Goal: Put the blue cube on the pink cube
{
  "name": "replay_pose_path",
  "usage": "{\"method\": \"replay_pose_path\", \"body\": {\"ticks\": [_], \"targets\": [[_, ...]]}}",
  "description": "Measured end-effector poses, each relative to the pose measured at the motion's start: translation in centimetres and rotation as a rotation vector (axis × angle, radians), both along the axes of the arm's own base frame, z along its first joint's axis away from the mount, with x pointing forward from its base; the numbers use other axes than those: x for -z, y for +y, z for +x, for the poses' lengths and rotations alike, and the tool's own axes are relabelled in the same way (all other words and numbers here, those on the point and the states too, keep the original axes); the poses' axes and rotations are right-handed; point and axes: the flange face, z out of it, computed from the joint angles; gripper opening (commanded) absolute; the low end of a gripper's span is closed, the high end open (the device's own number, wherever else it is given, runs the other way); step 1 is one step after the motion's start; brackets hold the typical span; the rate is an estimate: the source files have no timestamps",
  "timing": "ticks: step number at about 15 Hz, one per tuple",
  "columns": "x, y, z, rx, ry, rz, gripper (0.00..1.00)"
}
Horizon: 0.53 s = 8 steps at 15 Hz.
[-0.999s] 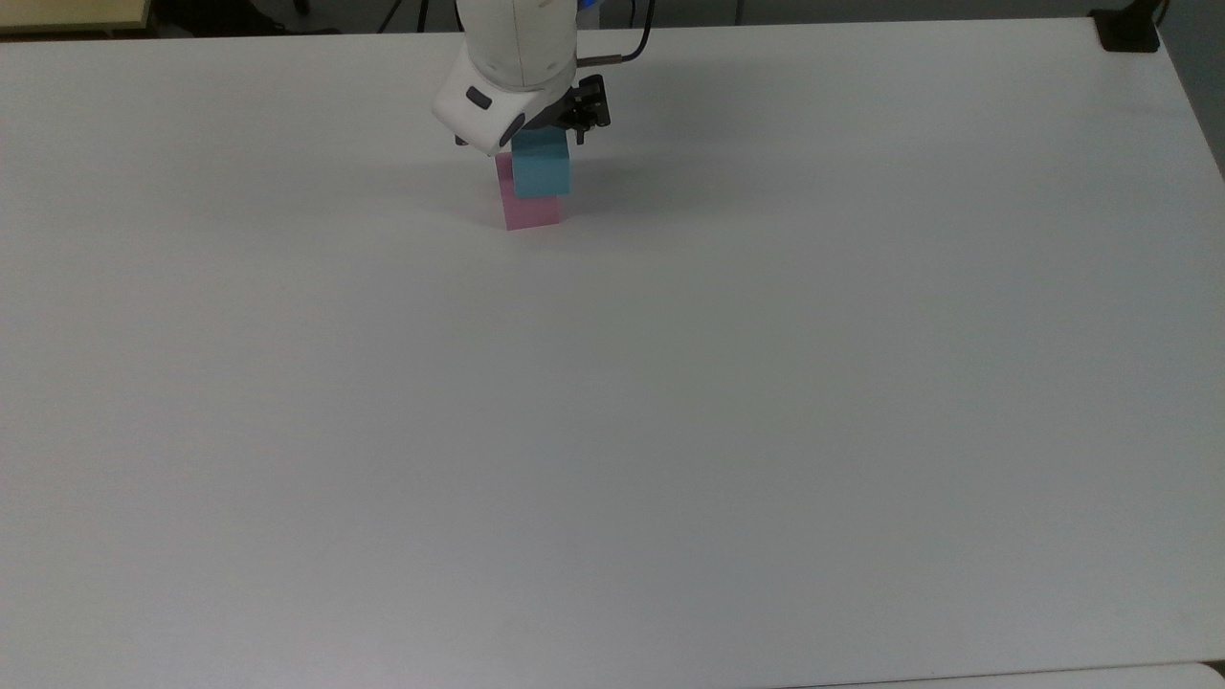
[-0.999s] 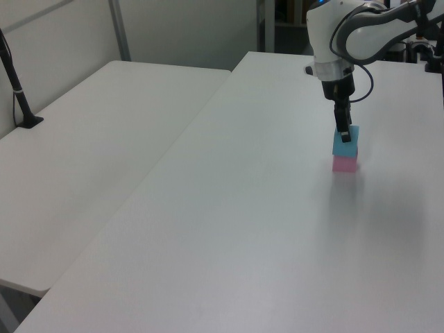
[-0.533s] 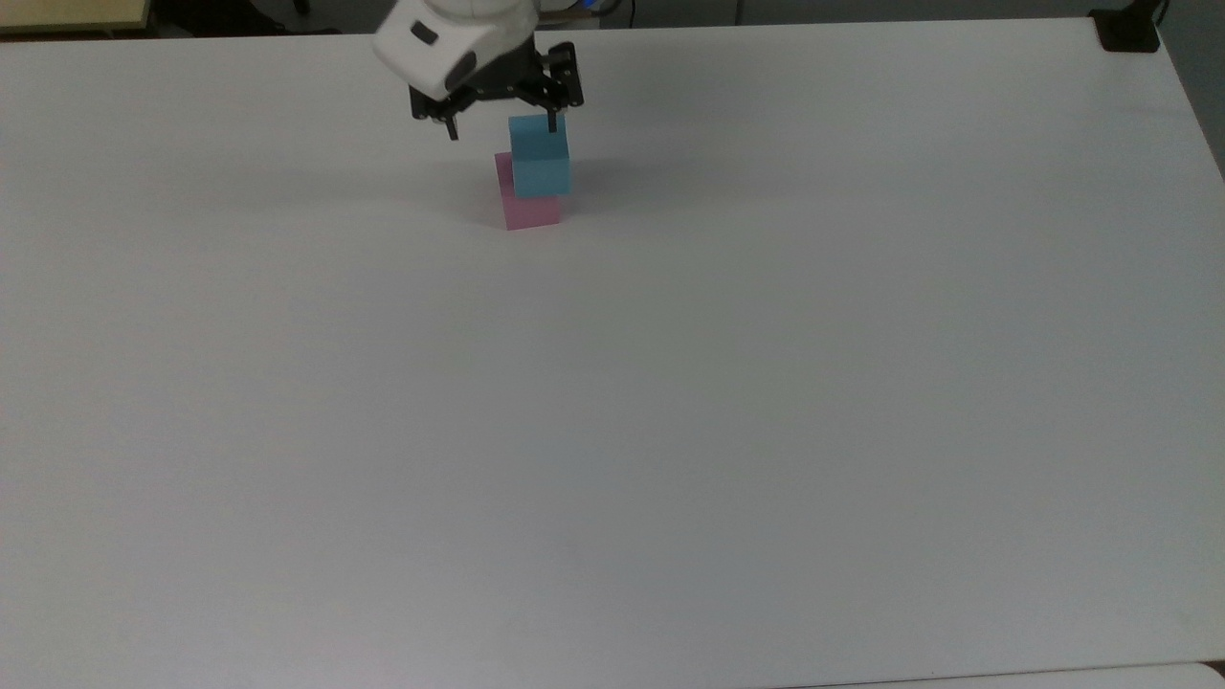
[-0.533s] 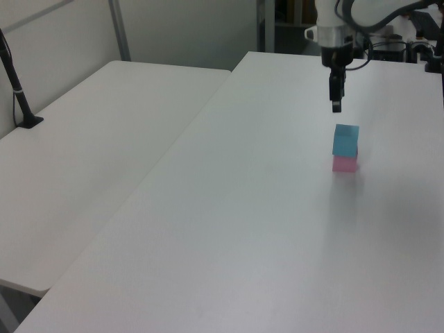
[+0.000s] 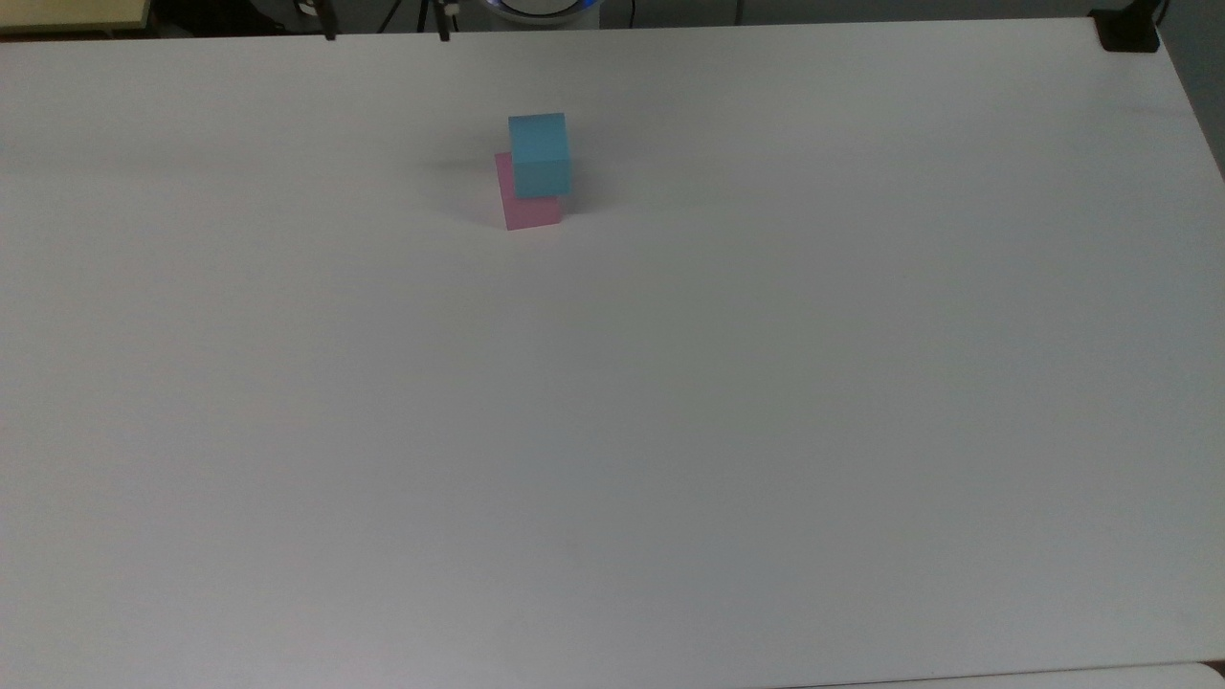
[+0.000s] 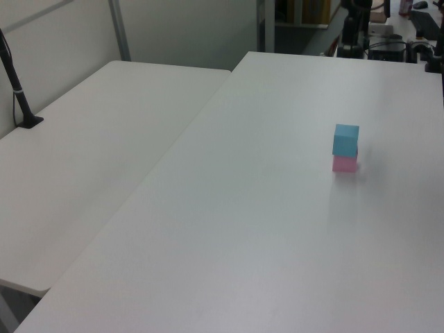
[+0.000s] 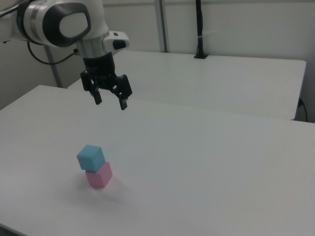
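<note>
The blue cube (image 5: 539, 153) (image 6: 345, 139) (image 7: 90, 157) rests on top of the pink cube (image 5: 529, 209) (image 6: 345, 164) (image 7: 100, 175), slightly offset and turned, on the white table. In the right view my gripper (image 7: 110, 102) hangs open well above the stack, with nothing between its fingers. In the top view two dark fingertips (image 5: 330, 33) poke in at the upper edge, far from the cubes.
The white table (image 5: 670, 402) stretches wide around the stack. A second white table (image 6: 90, 152) adjoins it on the left view's left. A black post (image 6: 17, 90) (image 7: 199, 29) stands on that second table. A black clamp (image 5: 1129, 29) sits at the top view's upper right corner.
My gripper rose up and away from the stack. The blue cube stayed on the pink cube.
</note>
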Motion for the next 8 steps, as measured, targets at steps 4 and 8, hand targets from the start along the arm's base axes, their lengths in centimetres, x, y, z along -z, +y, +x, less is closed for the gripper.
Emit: {"method": "replay_pose_path", "body": {"ticks": [4, 8], "targets": [[-0.2, -0.3, 1.0, 0.010, 0.014, -0.004, 1.00], [-0.6, -1.5, 2.0, 0.044, 0.004, -0.011, 1.00]]}}
